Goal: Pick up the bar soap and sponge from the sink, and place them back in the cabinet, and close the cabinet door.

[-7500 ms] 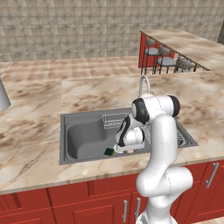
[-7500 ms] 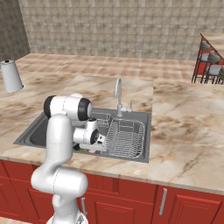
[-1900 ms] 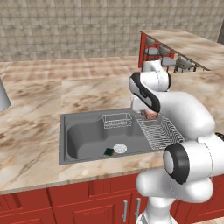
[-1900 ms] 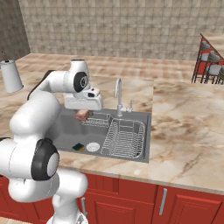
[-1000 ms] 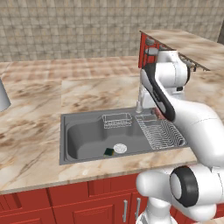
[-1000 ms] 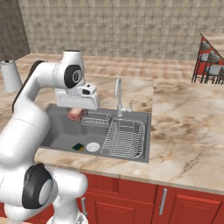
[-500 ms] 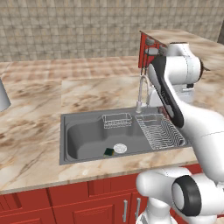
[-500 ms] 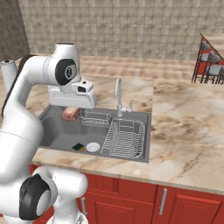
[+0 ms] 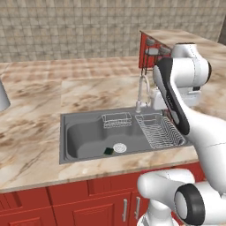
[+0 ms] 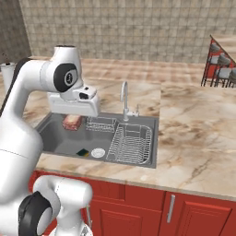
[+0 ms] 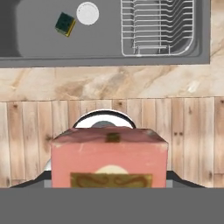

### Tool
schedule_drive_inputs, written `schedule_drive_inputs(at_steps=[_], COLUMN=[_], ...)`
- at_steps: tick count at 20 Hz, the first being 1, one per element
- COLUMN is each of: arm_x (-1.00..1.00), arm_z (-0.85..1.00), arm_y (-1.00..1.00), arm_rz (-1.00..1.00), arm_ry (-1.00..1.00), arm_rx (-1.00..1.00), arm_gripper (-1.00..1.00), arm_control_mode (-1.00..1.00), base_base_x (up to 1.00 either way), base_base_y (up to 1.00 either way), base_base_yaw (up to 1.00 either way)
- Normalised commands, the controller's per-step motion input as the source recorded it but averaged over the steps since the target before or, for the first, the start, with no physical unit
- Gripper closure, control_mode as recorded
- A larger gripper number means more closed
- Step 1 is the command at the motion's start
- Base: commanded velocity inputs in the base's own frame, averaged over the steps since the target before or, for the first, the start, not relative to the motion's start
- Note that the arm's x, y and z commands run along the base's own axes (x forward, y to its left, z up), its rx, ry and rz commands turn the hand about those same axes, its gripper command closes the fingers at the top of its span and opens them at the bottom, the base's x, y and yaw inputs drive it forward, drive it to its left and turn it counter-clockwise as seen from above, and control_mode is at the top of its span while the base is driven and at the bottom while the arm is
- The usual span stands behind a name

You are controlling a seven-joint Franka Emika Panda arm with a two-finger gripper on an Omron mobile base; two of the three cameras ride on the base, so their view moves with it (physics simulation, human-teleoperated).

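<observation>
**Bar soap held aloft; sponge in sink basin**

Item 1, gripper (image 11: 109, 186): raised well above the counter, camera looking straight down. In the hand view its fingers show on either side of the load; the jaws are clamped on the bar soap. In the right base view the hand sits under the white wrist block, over the left part of the sink.

Item 2, bar soap (image 11: 109, 157): pinkish-brown block with a gold label on its near face, held in the gripper, close to the lens. In the right base view it shows as a small pinkish block (image 10: 72, 121) just below the wrist, clear of the basin.

Item 3, sponge (image 11: 65, 23): small square pad, dark green face up, yellow edge along one side. Lies on the basin floor just beside the round white drain (image 11: 87, 12), not touching it. Same placing in the left base view (image 9: 108, 151) and the right base view (image 10: 83, 152).

Item 4, sink (image 9: 84, 132): grey steel basin set in a marbled counter (image 9: 53, 92). Large wire rack (image 9: 159, 131) fills the right portion; a small wire basket (image 9: 117, 120) hangs at the back wall. Chrome tap (image 9: 141, 90) stands behind the basin.

Item 5, lower cabinets (image 10: 175, 207): red fronts with slim grey handles, below the counter

Item 6, floor (image 11: 175, 131): wood planks, seen past the counter edge in the hand view
</observation>
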Motion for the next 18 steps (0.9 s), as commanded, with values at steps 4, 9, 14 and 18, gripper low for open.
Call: schedule_drive_inputs(at_steps=[4, 9, 14, 18], arm_x=[0.0, 0.0, 0.0, 0.0], arm_z=[0.0, 0.0, 0.0, 0.0], arm_y=[0.0, 0.0, 0.0, 0.0], arm_rz=[0.0, 0.0, 0.0, 0.0], arm_ry=[0.0, 0.0, 0.0, 0.0], arm_rx=[0.0, 0.0, 0.0, 0.0], arm_gripper=[1.0, 1.0, 1.0, 1.0], arm_control_mode=[1.0, 1.0, 1.0, 1.0], base_base_x=[-0.32, -0.66, -0.79, -0.61], base_base_y=[-0.38, -0.5, -0.5, -0.4], base_base_yaw=[-0.2, -0.29, -0.43, -0.51])
